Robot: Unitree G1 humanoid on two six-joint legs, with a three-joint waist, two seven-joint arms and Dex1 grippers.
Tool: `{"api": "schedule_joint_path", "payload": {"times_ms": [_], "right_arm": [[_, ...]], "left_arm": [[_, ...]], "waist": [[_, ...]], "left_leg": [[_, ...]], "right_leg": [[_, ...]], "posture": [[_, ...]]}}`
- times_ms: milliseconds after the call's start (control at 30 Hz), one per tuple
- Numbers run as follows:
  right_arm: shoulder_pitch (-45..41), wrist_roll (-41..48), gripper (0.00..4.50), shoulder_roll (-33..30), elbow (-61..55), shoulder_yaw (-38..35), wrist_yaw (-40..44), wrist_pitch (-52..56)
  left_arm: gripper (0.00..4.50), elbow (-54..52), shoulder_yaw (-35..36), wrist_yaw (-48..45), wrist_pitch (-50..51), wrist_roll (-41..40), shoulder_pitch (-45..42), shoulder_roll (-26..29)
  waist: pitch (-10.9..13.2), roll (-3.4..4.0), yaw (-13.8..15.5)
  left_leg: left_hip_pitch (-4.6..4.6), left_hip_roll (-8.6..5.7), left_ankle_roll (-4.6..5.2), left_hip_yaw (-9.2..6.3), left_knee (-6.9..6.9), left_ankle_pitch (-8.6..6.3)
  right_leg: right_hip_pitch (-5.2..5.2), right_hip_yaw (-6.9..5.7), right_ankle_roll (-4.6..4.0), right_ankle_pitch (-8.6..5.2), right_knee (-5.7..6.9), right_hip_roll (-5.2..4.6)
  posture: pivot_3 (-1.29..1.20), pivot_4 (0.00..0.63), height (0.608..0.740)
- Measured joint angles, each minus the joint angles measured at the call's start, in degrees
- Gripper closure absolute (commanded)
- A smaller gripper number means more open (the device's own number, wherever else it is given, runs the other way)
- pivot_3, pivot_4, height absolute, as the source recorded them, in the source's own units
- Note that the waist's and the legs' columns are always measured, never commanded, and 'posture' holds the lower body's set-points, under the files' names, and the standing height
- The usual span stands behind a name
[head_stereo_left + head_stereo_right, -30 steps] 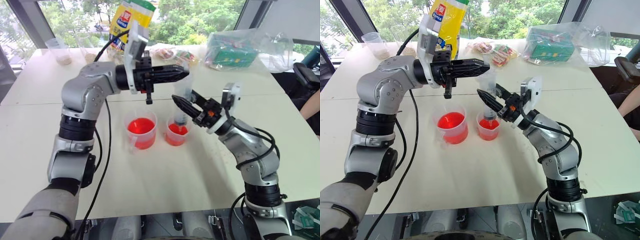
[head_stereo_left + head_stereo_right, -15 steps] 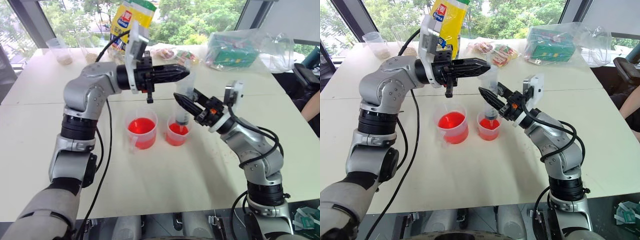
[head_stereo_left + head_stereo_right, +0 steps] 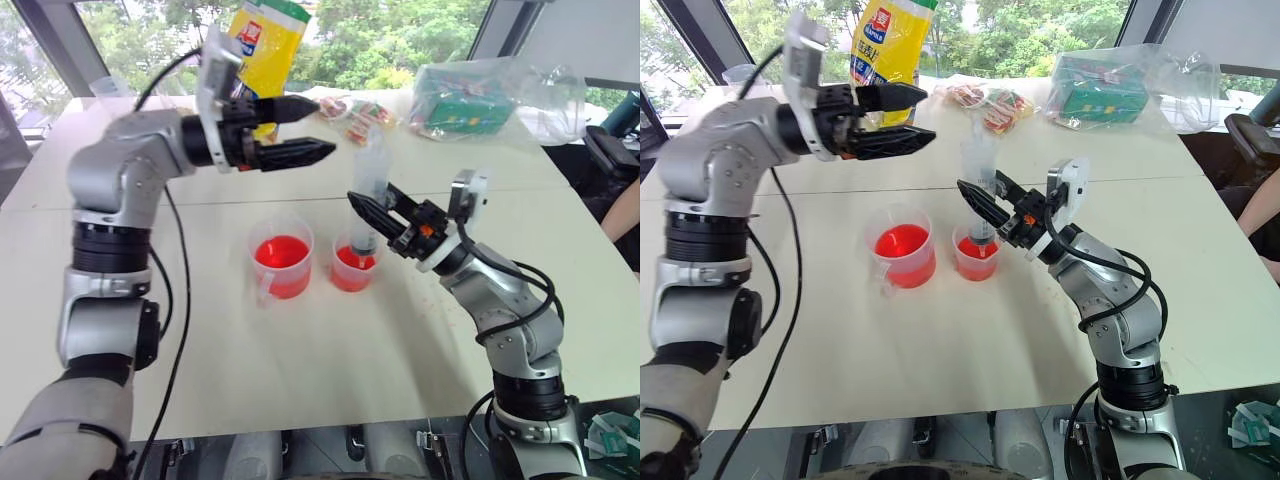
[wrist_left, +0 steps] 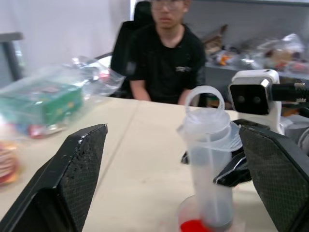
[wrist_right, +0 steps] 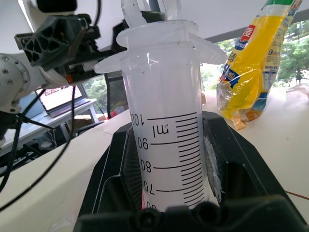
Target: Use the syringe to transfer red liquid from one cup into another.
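My right gripper (image 3: 372,212) clamps the syringe (image 3: 369,195) upright, tip in the small cup (image 3: 353,268), while my left gripper (image 3: 318,128) hangs open beside its plunger.

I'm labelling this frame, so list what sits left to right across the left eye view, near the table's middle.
Left gripper, open → handled cup of red liquid → smaller cup with the syringe standing in it → right gripper, shut on the syringe.

left gripper (image 3: 318,129) off syringe (image 3: 368,196) plunger, jaws spread, drawn aside
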Motion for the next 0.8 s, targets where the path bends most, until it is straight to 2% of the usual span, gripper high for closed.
{"api": "schedule_joint_path", "payload": {"times_ms": [100, 233, 367, 467, 633, 800], "right_arm": [[-1.3, 1.9, 3.14, 0.7, 0.0, -0.8, -2.0, 1.8], [-8.5, 5.5, 3.14, -1.4, 0.1, -4.2, -7.9, 8.6], [-17.3, 12.9, 3.14, -4.3, 2.2, -12.0, -17.9, 19.5], [-21.5, 17.5, 3.14, -9.3, 6.4, -16.6, -25.8, 31.5], [-20.3, 17.4, 3.14, -17.5, 11.3, -17.1, -31.0, 48.3], [-16.3, 15.9, 3.14, -18.4, 14.7, -15.7, -30.3, 57.1]], "left_arm": [[0.03, -2.0, 0.5, 0.1, 1.1, -0.9, 2.1, 1.7], [0.03, -4.9, 0.4, 0.4, 2.5, -1.6, 5.8, 2.0], [0.03, -8.0, 0.2, 0.6, 3.5, -2.2, 8.9, 2.4], [0.03, -10.0, 0.2, 0.7, 3.6, -2.3, 10.6, 2.5], [0.03, -12.8, 0.1, 1.6, 3.6, -2.3, 13.6, 3.0], [0.03, -15.5, 0.1, 2.5, 3.7, -3.2, 15.9, 3.5]], "waist": [[0.0, 0.00, 0.0], [0.0, 0.00, 0.1], [0.0, 0.00, 0.1], [0.0, -0.01, 0.1], [0.0, 0.00, 0.0], [0.0, 0.00, -0.1]], "left_leg": [[0.00, -0.01, 0.00, 0.01, 0.01, 0.00], [0.00, -0.01, -0.01, -0.01, 0.03, 0.01], [0.00, 0.00, 0.00, 0.01, 0.02, 0.00], [-0.01, 0.00, 0.03, 0.02, 0.01, -0.02], [-0.03, 0.00, 0.14, 0.07, -0.02, -0.08], [-0.02, 0.00, 0.15, 0.11, -0.01, -0.08]], "right_leg": [[0.01, 0.00, 0.00, 0.00, 0.00, -0.04], [0.01, -0.01, -0.01, 0.01, 0.02, -0.04], [0.01, 0.00, -0.01, 0.00, 0.02, -0.05], [0.02, 0.00, -0.02, 0.00, -0.01, -0.09], [0.00, 0.02, -0.03, 0.00, -0.05, -0.08], [-0.01, 0.08, -0.01, 0.01, -0.04, -0.07]], "posture": [[0.00, 0.150, 0.740], [0.00, 0.150, 0.740], [0.00, 0.150, 0.740], [0.00, 0.150, 0.740], [0.00, 0.150, 0.740], [0.00, 0.150, 0.740]]}}
